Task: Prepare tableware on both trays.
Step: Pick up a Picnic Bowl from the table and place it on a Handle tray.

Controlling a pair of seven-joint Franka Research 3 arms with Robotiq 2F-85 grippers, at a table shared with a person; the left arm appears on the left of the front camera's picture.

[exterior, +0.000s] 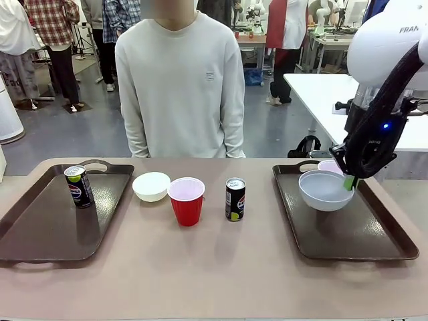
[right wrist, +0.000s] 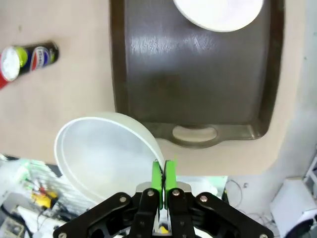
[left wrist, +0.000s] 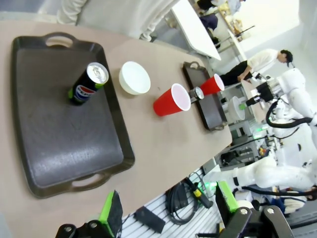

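One white bowl hangs beside the right hand, rim pinched.

I see person in pale sweatshirt at the far edge, beige tabletop, white table behind right, plaid-shirted bystander, grey floor

right gripper pinched closed, left gripper spread wide

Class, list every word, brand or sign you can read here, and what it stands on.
"FRAN": white right robot arm, cut by the picture's edge.
Slim black can on the left dark brown plastic tray: "PEPSI".
Slim black can on the table: print too blurred.
Chest mark on the person's pale sweater: too small.
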